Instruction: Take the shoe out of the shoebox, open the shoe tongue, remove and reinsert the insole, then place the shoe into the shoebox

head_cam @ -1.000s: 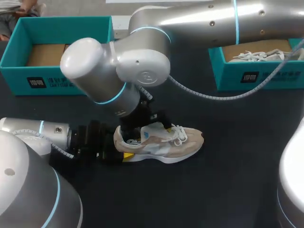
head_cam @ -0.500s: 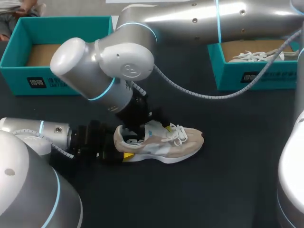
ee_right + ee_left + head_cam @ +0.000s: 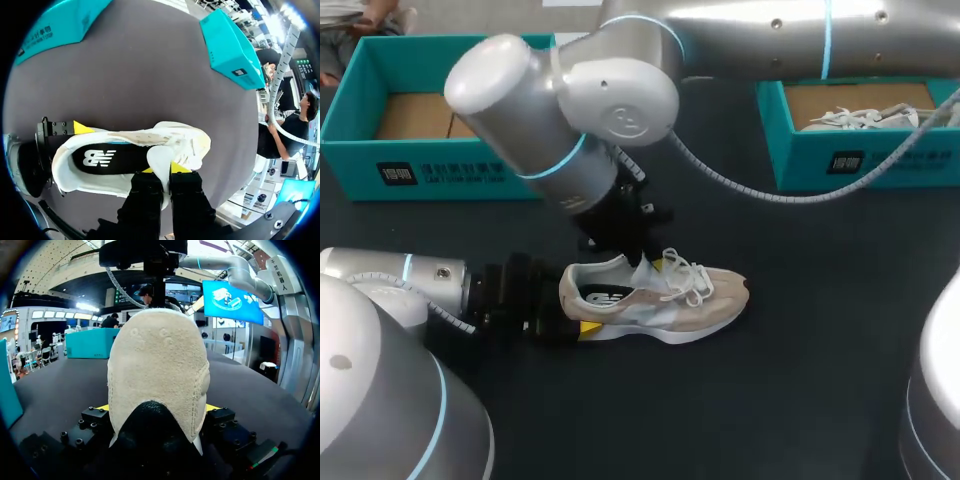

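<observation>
Right wrist view shows my right gripper (image 3: pixel 162 169) pinched shut on the white tongue (image 3: pixel 156 155) of the sneaker (image 3: pixel 135 137). The sneaker sits on its sole on the dark table (image 3: pixel 800 330), well apart from the teal shoebox (image 3: pixel 440 170) behind it. My left gripper (image 3: pixel 157 407) squeezes the heel (image 3: pixel 157 365) from both sides, so the sneaker cannot slide.

I think the job now is to open the tongue by lifting it up and toward the toe. I should pull slowly and not too far, or the laces (image 3: pixel 692 280) may tug the whole sneaker up. My left gripper must hold firm while I pull. Once the tongue is wide open, the black insole (image 3: pixel 112 157) should be easy to reach.
</observation>
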Controlling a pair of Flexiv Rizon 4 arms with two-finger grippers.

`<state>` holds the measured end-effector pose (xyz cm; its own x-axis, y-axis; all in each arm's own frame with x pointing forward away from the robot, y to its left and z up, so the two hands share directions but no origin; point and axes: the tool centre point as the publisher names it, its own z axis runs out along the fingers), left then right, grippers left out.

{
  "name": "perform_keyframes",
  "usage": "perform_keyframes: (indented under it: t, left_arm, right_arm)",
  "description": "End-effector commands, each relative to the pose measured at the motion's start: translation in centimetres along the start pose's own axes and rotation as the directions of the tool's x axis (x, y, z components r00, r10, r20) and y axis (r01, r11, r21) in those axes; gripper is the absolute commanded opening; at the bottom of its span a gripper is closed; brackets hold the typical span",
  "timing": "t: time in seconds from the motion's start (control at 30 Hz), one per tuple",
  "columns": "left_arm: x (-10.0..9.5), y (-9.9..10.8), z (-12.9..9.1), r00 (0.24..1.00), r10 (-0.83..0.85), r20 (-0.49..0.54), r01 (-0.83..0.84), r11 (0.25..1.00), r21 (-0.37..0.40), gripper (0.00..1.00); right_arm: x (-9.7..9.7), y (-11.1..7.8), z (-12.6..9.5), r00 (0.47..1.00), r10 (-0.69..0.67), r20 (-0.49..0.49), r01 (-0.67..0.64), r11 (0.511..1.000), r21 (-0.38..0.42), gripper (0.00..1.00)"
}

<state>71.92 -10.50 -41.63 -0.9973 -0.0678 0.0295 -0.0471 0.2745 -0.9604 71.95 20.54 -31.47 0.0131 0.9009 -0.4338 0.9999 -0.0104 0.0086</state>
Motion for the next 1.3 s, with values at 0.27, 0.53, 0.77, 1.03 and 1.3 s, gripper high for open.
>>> perform_keyframes:
  t: [0.27, 0.53, 0.77, 1.03, 1.3]
  left_arm:
    - [0.2, 0.3, 0.0, 1.0, 0.0, 0.0, 0.0, 1.0, -0.003, 0.0]
    - [0.2, 0.3, 0.0, 1.0, 0.0, 0.0, 0.0, 1.0, -0.003, 0.0]
    - [0.2, 0.3, 0.0, 1.0, 0.0, 0.0, 0.0, 1.0, -0.003, 0.0]
    - [0.2, 0.3, 0.0, 1.0, 0.0, 0.0, 0.0, 1.0, -0.003, 0.0]
    - [0.2, 0.3, 0.0, 1.0, 0.0, 0.0, 0.0, 1.0, -0.003, 0.0]
  right_arm:
    - [-4.4, 0.6, 1.1, 0.892, 0.406, -0.199, -0.408, 0.912, 0.03, 0.0]
    - [-5.9, 1.2, 2.8, 0.912, 0.341, -0.229, -0.345, 0.938, 0.02, 0.0]
    - [-6.8, 1.5, 4.9, 0.925, 0.311, -0.22, -0.32, 0.948, -0.004, 0.0]
    - [-7.3, 2.1, 7.6, 0.917, 0.293, -0.269, -0.314, 0.949, -0.036, 0.13]
    - [-7.2, 2.1, 10.5, 0.904, 0.297, -0.307, -0.323, 0.946, -0.037, 0.37]
